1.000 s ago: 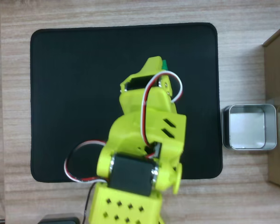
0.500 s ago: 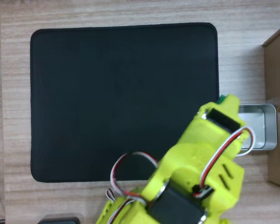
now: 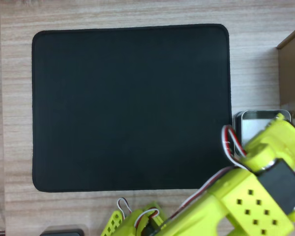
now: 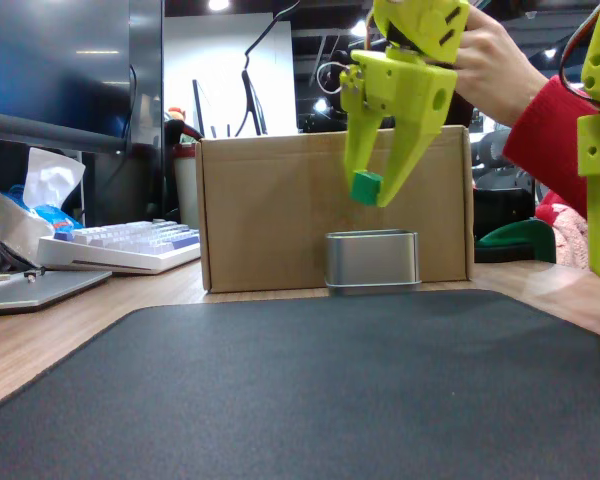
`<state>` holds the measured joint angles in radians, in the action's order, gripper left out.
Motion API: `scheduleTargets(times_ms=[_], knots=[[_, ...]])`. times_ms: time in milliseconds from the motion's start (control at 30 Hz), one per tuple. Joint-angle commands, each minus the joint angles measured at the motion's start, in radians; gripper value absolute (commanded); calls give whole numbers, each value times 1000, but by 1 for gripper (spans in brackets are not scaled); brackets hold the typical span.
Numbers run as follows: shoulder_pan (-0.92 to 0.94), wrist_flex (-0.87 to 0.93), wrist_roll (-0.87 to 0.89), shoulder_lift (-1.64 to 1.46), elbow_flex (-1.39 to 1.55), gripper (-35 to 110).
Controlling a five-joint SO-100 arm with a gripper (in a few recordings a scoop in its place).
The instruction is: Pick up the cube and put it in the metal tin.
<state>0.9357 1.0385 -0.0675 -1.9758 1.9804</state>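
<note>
In the fixed view the lime-yellow hand (image 4: 372,190) is seen hanging in the air above the metal tin (image 4: 372,260), its two fingers pointing downward and clamped on the green cube (image 4: 365,186). The cube is held clear of the tin, directly over its open top, with a gap of air between them. The tin stands on the wooden counter (image 4: 40,335) just beyond the far edge of the black mat (image 4: 310,390) and right in front of a brown cardboard box (image 4: 270,215). A keyboard (image 4: 120,245) is seen on the counter to the left of the box.

In the overhead view the tin (image 3: 253,123) is found just beside the right edge of the mat (image 3: 130,105), and most of it is covered by the yellow arm (image 3: 255,189), which reaches in from the lower right. The box (image 3: 291,78) is seen at the right edge of that view.
</note>
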Motion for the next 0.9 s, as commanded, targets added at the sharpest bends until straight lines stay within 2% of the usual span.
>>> scheduleTargets(times_ms=[0, 133, 200, 300, 333, 367, 467, 633, 867], knots=[[14, 6, -8, 29, -52, 0], [15, 6, -31, 83, -80, 0], [5, 6, -67, 84, -69, 13], [-43, 6, -172, 71, -28, 25], [-51, 6, -181, 58, -14, 25], [-57, -2, -190, 43, 2, 31], [-69, -31, -193, -3, 43, 31], [-72, -103, -103, -239, 175, 17], [-245, -106, 75, -506, 184, 13]])
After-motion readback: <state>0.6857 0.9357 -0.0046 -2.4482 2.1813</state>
